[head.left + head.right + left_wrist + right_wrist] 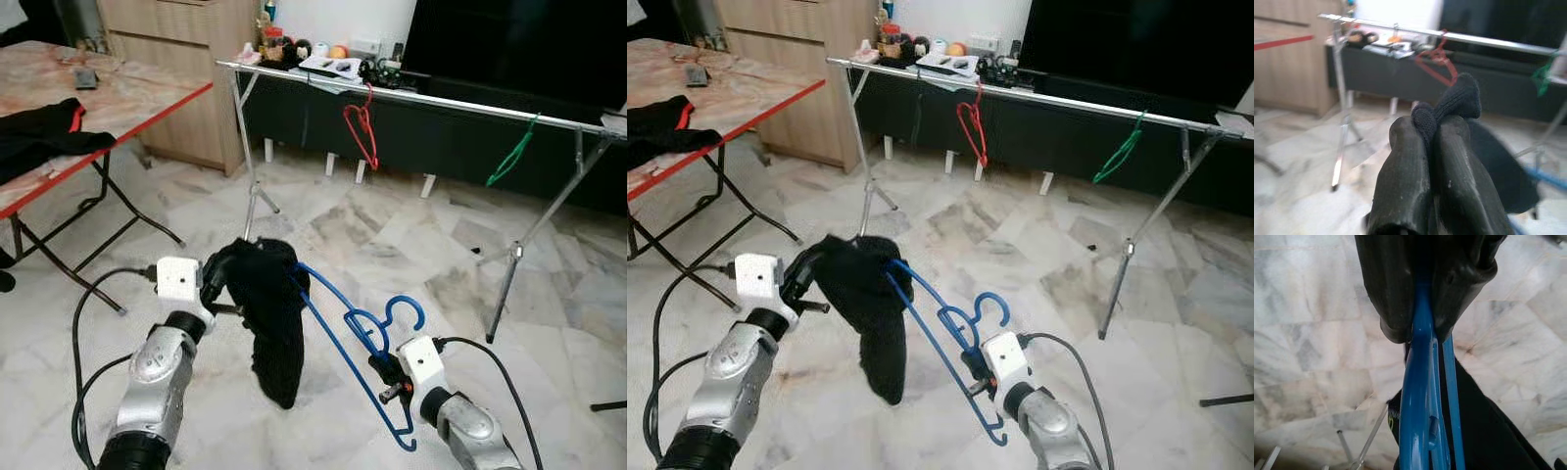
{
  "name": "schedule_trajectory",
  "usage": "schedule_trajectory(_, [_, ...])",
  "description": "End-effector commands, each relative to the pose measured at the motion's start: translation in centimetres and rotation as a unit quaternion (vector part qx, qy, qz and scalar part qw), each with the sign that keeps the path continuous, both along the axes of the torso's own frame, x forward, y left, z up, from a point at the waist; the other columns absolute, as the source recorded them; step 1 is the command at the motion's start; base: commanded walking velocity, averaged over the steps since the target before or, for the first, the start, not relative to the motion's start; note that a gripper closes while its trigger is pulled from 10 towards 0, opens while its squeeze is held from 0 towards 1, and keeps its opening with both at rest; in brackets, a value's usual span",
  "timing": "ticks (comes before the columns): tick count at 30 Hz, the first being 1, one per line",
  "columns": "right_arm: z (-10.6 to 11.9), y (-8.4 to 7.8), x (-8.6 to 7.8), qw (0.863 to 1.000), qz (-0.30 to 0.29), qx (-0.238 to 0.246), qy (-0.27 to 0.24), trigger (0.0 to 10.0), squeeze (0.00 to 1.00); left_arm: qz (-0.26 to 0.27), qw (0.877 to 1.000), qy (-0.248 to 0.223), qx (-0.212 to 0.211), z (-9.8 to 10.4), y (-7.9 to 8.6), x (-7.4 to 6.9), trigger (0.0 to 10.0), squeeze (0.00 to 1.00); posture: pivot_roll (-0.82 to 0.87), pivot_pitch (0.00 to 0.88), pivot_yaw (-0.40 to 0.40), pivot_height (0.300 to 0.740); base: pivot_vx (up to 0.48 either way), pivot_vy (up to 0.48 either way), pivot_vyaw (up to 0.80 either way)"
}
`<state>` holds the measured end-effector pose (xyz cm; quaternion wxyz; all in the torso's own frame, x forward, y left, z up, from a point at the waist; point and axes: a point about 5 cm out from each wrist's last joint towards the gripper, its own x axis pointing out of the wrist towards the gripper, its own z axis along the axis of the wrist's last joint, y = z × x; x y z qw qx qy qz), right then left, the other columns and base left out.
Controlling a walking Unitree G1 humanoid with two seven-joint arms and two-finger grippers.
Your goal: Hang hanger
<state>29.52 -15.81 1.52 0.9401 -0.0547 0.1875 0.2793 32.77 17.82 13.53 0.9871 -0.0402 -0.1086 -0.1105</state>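
Black garment draped on blue hanger; right gripper clamps hanger, left gripper pinches cloth; rail well apart, hanging undone.

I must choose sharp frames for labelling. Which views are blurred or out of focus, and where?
Left and right eye views: sharp overall, with the blue hanger and black garment crisp. Left wrist view: the rail and red hanger behind are soft, the left gripper clearer. Right wrist view: the right gripper is slightly soft.
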Motion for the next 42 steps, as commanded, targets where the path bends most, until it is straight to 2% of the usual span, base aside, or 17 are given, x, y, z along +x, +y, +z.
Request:
schedule_trajectory(1, [-0.3,-0.8,-0.2,1.000,-0.001,-0.001,0.022,0.0,0.00,-0.019,0.999,-0.029,0.002,1.7,-0.1,0.3,0.0,0.00,0.11,0.023,-0.042,0.740,0.000,0.000,0.00])
schedule_trajectory(4, [-0.7,-0.4,-0.6,0.998,0.036,-0.016,0.046,0.0,0.00,-0.037,0.999,-0.039,0.004,2.3,-0.4,0.3,0.0,0.00,0.11,0.023,-0.042,0.740,0.000,0.000,0.00])
schedule_trajectory(5, [-1.8,-0.8,-1.5,0.988,0.089,-0.101,0.071,0.0,0.00,-0.049,0.998,-0.048,0.005,3.0,-0.7,0.4,0.0,0.00,0.10,0.031,-0.039,0.740,0.000,0.000,0.00])
schedule_trajectory(6, [-2.2,-1.1,-1.8,0.982,0.105,-0.137,0.078,0.0,0.00,-0.052,0.997,-0.051,0.005,3.2,-0.8,0.4,0.0,0.00,0.10,0.031,-0.039,0.740,0.000,0.000,0.00])
schedule_trajectory(9, [-2.9,-1.9,-2.5,0.973,0.114,-0.171,0.102,0.0,0.00,-0.059,0.997,-0.055,0.005,3.5,-1.0,0.4,0.0,0.00,0.10,0.038,-0.041,0.740,0.000,0.000,0.00])
schedule_trajectory(10, [-3.5,-2.6,-3.1,0.953,0.153,-0.233,0.119,0.0,0.00,-0.068,0.996,-0.054,0.010,3.5,-1.3,0.3,0.0,0.00,0.10,0.042,-0.041,0.740,0.000,0.000,0.00])
schedule_trajectory(14, [-4.0,-3.5,-3.7,0.915,0.206,-0.315,0.144,0.0,0.00,-0.083,0.995,-0.045,0.024,3.0,-1.8,0.0,0.0,0.00,0.10,0.050,-0.041,0.740,0.000,0.000,0.00])
schedule_trajectory(20, [-3.3,-3.5,-2.9,0.908,0.231,-0.314,0.151,0.0,0.00,-0.094,0.994,-0.026,0.055,2.2,-2.0,-0.3,0.0,0.00,0.11,0.060,-0.039,0.740,0.000,0.000,0.00])
schedule_trajectory(25, [-0.8,-3.6,-1.4,0.954,0.212,-0.172,0.119,0.0,0.00,-0.092,0.991,0.002,0.101,0.6,-1.7,-0.6,0.0,0.00,0.10,0.067,-0.036,0.740,0.000,0.000,0.00])
schedule_trajectory(28, [0.7,-4.4,-0.6,0.965,0.203,-0.136,0.096,0.0,0.00,-0.089,0.992,0.013,0.093,0.1,-1.6,-0.7,0.0,0.00,0.10,0.069,-0.033,0.740,0.000,0.000,0.00])
schedule_trajectory(30, [1.3,-5.3,-0.5,0.958,0.227,-0.145,0.099,0.0,0.00,-0.091,0.990,0.019,0.102,-0.2,-1.6,-0.8,0.0,0.00,0.09,0.070,-0.031,0.740,0.000,0.000,0.00])
schedule_trajectory(32, [1.5,-6.3,-0.9,0.938,0.264,-0.194,0.111,0.0,0.00,-0.096,0.989,0.023,0.114,-0.5,-1.8,-0.8,0.0,0.00,0.09,0.073,-0.032,0.740,0.000,0.000,0.00])
schedule_trajectory(33, [1.4,-6.9,-1.1,0.925,0.276,-0.232,0.120,0.0,0.00,-0.099,0.988,0.024,0.119,-0.6,-1.9,-0.9,0.0,0.00,0.08,0.072,-0.032,0.740,0.000,0.000,0.00])
schedule_trajectory(34, [1.1,-8.0,-1.7,0.895,0.301,-0.300,0.137,0.0,0.00,-0.102,0.987,0.025,0.123,-0.8,-2.1,-0.9,0.0,0.00,0.08,0.073,-0.033,0.740,0.000,0.000,0.00])
schedule_trajectory(35, [1.2,-8.2,-1.8,0.891,0.306,-0.304,0.141,0.0,0.00,-0.101,0.987,0.026,0.126,-0.8,-2.2,-0.9,0.0,0.00,0.08,0.073,-0.033,0.740,0.000,0.000,0.00])
schedule_trajectory(38, [2.2,-8.1,-1.2,0.906,0.299,-0.269,0.132,0.0,0.00,-0.094,0.987,0.027,0.130,-0.9,-2.1,-0.8,0.0,0.00,0.09,0.075,-0.031,0.740,0.000,0.000,0.00])
schedule_trajectory(42, [3.2,-8.3,-0.2,0.894,0.287,-0.331,0.095,0.0,0.00,-0.060,0.990,0.031,0.125,-1.0,-1.3,-0.6,0.0,0.00,0.08,0.075,-0.033,0.740,0.000,0.000,0.00])
